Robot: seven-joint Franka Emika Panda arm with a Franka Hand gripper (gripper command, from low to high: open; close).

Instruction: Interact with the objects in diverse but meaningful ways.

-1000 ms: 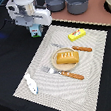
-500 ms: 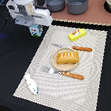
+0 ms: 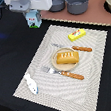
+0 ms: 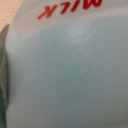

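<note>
Milk carton [image 3: 33,19]: light, stiff, crushable toy (fills wrist view), beyond placemat [image 3: 97,60]; grip flat sides. Fingers [image 3: 28,14]: shut on carton.

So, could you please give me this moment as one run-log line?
tool: shut on milk carton | carton: off placemat's far corner | bread: on plate

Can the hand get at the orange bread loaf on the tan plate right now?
Probably not yet: the hand seems occupied by the pale blue-and-white milk carton. The orange bread loaf itself lies uncovered on the tan round plate.
</note>
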